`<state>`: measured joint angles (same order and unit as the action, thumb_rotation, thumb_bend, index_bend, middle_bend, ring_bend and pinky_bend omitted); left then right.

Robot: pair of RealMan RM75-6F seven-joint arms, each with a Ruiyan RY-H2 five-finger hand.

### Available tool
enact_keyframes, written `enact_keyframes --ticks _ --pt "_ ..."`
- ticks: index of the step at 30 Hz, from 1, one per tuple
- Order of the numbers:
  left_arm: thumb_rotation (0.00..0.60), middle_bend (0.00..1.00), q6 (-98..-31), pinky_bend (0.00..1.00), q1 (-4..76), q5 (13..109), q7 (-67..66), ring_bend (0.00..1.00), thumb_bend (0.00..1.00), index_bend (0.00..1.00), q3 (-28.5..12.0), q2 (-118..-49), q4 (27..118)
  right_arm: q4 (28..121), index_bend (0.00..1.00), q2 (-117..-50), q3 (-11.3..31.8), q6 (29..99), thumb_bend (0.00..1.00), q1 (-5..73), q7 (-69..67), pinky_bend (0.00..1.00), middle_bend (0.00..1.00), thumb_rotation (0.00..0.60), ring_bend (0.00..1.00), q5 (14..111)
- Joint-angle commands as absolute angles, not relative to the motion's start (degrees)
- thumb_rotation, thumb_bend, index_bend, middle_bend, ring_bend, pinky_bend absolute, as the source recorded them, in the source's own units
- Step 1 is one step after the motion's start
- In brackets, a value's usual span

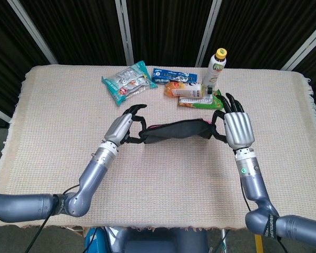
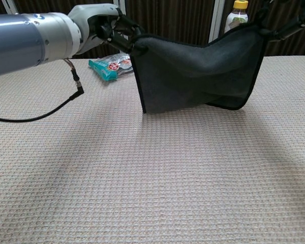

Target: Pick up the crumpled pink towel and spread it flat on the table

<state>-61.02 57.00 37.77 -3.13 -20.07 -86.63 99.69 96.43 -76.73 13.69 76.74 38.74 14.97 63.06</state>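
Note:
The towel [image 1: 176, 130] hangs stretched between my two hands above the middle of the table [image 1: 163, 174]. From the head view it looks dark with a strip of pink along its top edge. In the chest view the towel [image 2: 193, 76] is a dark sheet sagging in the middle, its lower edge clear of the cloth. My left hand [image 1: 127, 124] pinches its left top corner, fingers curled round the hem, and the left hand [image 2: 99, 28] shows at upper left in the chest view. My right hand [image 1: 236, 126] holds the right top corner; only part of the right hand [image 2: 290, 23] shows there.
Behind the towel lie a teal snack packet [image 1: 127, 81], a blue packet [image 1: 171, 74], an orange bottle [image 1: 175, 88] and a green packet [image 1: 200, 100]. A bottle with a yellow cap [image 1: 215, 68] stands at the back right. A black cable [image 2: 66, 104] dangles under my left forearm.

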Motion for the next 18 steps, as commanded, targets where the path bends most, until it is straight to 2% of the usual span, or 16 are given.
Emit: enact_keyframes --ticks 1,10,18 --pt "0.6 0.08 -62.3 0.03 55.1 39.6 -2.9 0.0 0.43 0.65 -18.3 -86.6 101.9 98.2 0.62 -77.0 11.4 78.4 0.39 36.6 15.4 0.16 0.17 0.6 0.07 65.4" --pt "0.6 0.08 -64.2 0.03 51.4 44.1 -3.1 0.0 0.43 0.65 -14.7 -87.3 106.8 100.1 0.62 -79.0 5.5 80.9 0.39 32.0 16.9 0.16 0.17 0.6 0.07 71.2" --pt "0.6 0.08 -64.6 0.03 49.2 46.4 -3.8 0.0 0.43 0.65 -13.2 -88.4 108.9 100.3 0.62 -79.6 3.7 81.5 0.39 29.2 16.8 0.16 0.17 0.6 0.07 74.3"
